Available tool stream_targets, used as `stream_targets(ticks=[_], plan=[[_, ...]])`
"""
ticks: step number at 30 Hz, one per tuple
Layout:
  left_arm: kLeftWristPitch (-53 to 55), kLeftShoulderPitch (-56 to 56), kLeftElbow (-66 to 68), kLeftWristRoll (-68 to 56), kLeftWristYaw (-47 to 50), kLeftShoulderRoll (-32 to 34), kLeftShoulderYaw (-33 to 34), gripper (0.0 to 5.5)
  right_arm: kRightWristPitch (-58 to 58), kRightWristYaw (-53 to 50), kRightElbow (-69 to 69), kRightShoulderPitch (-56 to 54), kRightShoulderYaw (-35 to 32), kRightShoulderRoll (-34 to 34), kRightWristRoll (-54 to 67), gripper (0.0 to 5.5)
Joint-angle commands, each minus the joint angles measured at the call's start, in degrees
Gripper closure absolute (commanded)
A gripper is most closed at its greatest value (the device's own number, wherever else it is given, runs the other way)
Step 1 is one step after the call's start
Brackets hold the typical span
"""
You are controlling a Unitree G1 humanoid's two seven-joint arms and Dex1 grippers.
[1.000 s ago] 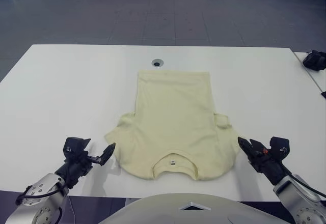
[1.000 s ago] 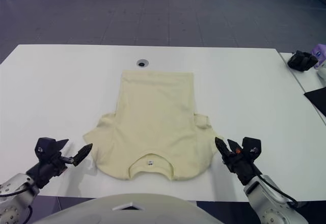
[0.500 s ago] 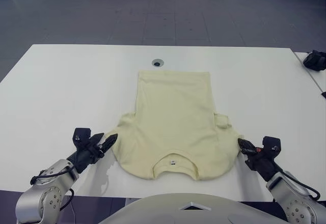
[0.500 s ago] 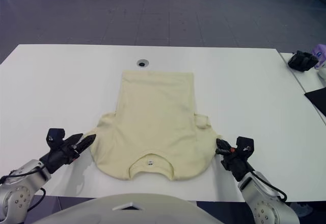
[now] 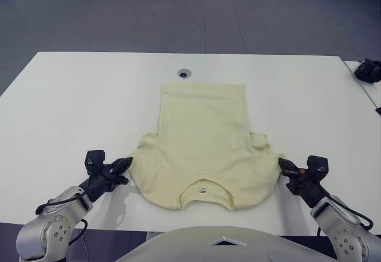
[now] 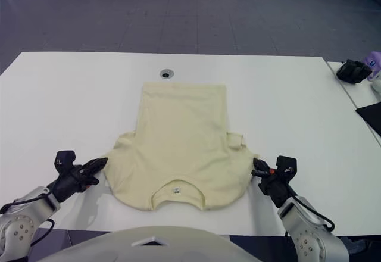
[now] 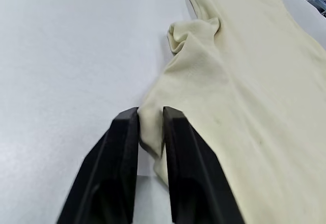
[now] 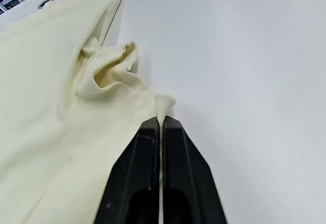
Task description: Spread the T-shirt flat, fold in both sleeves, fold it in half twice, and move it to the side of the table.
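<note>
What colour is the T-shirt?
The T-shirt is plain pale yellow, no pattern; it shows best in the left eye view.

White tabletop (image 5: pixel 77 95) stretches wide either side of the T-shirt (image 5: pixel 202 137); grommet (image 5: pixel 184 73) beyond.

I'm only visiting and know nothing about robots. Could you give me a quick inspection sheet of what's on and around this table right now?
Surface: white table with a round hole beyond the shirt.
Job's things: pale yellow T-shirt, collar nearest the robot, sleeves rumpled, not yet folded in half.
Clutter: black object on the side table.
Grippers: left gripper shut on the shirt's left edge; right gripper shut on its right edge.
Cables: black cables along both forearms.
Surroundings: grey floor.
</note>
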Motion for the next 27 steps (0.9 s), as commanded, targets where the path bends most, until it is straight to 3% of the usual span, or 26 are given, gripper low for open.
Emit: stream_targets(ticks=[1,12,27], plan=[[1.51,-1.46,-3.42,-1.32,-0.68,2.27,-0.40,5.45,1.16,0.71,-2.41,-1.02,0.30,-0.67,1.14,5.50],[10.49,-7.48,-14.33,-8.69,1.62,7.20,-3.48,5.45,6.53,2.74,-12.53,-1.67,2.14,-6.26,5.12,5.50],[8.21,-15.09,-9.74,-2.17,2.93,1.29,-23.56,5.45,10.70,6.31,-10.26,-9.15,17.23,-9.59,2.87,5.50]])
